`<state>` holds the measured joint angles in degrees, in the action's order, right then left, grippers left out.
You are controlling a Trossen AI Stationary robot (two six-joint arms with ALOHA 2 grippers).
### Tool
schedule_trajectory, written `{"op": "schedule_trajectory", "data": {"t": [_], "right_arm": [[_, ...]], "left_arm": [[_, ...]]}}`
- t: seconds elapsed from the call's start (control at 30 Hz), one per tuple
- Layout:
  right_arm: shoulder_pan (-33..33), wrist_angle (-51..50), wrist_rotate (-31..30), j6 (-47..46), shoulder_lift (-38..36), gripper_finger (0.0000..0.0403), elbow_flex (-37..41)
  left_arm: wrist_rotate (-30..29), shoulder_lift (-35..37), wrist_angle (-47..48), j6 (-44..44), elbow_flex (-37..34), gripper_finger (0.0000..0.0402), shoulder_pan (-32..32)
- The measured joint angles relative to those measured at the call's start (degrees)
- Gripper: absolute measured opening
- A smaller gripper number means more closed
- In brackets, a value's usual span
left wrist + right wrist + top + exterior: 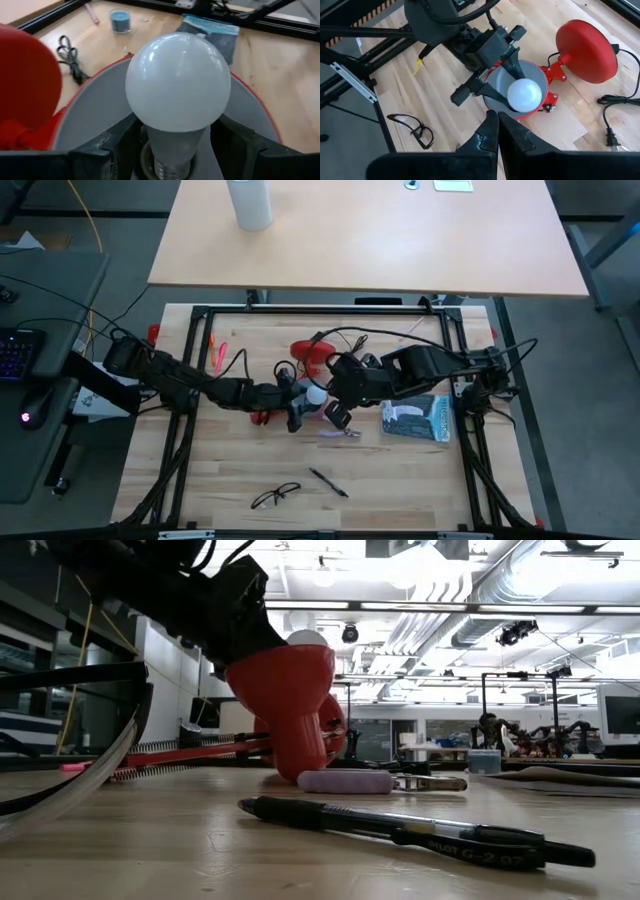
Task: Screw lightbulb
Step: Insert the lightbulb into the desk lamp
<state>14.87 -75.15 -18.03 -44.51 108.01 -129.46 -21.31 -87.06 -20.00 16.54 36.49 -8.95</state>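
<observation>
The white frosted lightbulb point(177, 82) stands in the white-lined shade point(95, 110) of the red lamp point(285, 690), with its screw base point(167, 171) at the socket. In the low view the shade is tilted, its narrow end on the table, and the bulb's top point(307, 638) shows above the rim. The lamp's round red base point(585, 42) lies beside it. My left gripper point(175, 145) reaches into the shade and is shut on the bulb. My right gripper point(497, 122) is shut and empty, hovering above the lamp on its right side point(338, 416). My left gripper pinches the bulb's narrow neck point(150, 142), just below the globe, between its two fingers point(120, 145), one on each side. The fingers reach in through the shade's open mouth and lie across the neck. The bulb stands along the shade's axis with its screw base at the socket.
A black pen point(400, 825) and a pink eraser-like piece point(345, 781) lie near the lamp. Glasses point(275, 496) lie near the front edge, a blue-and-white packet point(418, 420) lies at the right, and the lamp's black cord point(615, 117) trails off. A tall white cylinder point(250, 202) stands on the far table.
</observation>
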Motion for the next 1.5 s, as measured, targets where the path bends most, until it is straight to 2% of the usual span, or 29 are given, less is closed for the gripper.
{"op": "schedule_trajectory", "data": {"t": [0.4,0.9,1.23,1.37,1.5], "right_arm": [[0.2,0.2,-0.2,1.5,0.0,0.0,0.0],[0.2,0.3,0.0,1.2,0.0,0.0,0.0],[0.3,2.6,0.0,1.7,0.0,0.0,0.0],[0.2,4.3,1.9,2.1,0.1,0.0,0.0],[-1.4,-1.6,6.2,-2.7,2.9,0.0,-0.1]], "left_arm": [[-2.1,-0.2,-3.3,-2.0,-0.2,0.0216,1.4],[-3.0,-2.1,-1.5,5.5,-0.1,0.0216,-2.6],[-7.8,-2.1,0.2,7.2,-0.1,0.0216,-3.5],[-7.8,-2.1,0.2,7.3,-0.1,0.0216,-3.5],[-7.7,-2.1,0.0,7.2,-0.1,0.0216,-3.5]]}}
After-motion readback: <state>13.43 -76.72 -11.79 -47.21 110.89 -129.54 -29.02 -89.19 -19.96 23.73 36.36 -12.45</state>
